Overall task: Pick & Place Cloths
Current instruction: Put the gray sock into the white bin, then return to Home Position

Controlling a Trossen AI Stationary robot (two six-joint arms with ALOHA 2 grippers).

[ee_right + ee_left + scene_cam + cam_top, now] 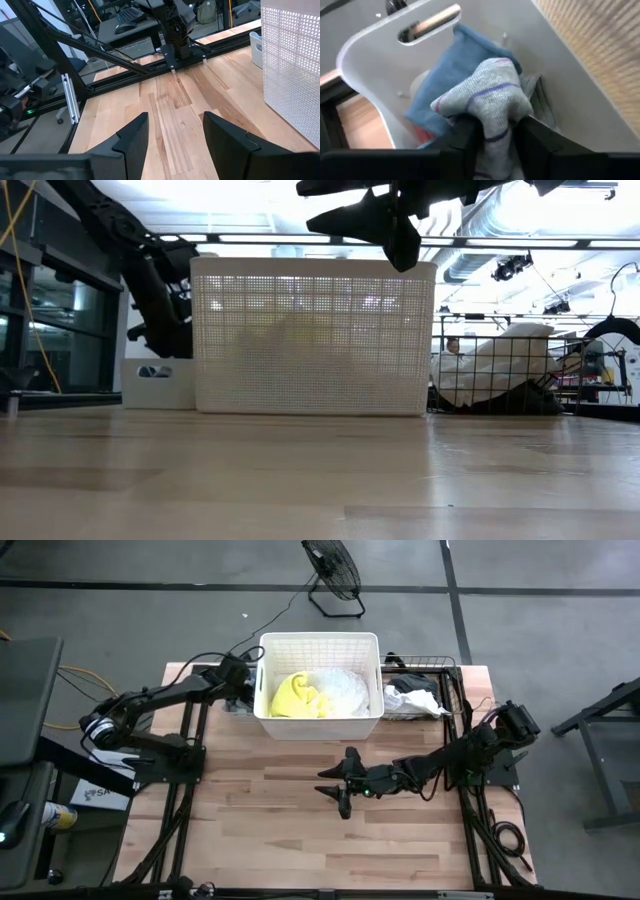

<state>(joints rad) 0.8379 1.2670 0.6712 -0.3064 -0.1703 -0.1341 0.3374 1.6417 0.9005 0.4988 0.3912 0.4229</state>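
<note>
Left gripper (495, 140) sat left of the white basket (318, 725), fingers pinching a grey striped cloth (487, 100); soft, light, I'd grab the bunched fold; right gripper (172, 135) gaped empty.

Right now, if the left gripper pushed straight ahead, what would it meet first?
The grey striped cloth already between the left gripper fingers, then probably the blue cloth and the white bin wall, though depth is unclear.

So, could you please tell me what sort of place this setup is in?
Probably a robotics lab or workshop: bare concrete floor, a floor fan, exposed ceiling ducts, and office chairs beyond the wooden table.
</note>
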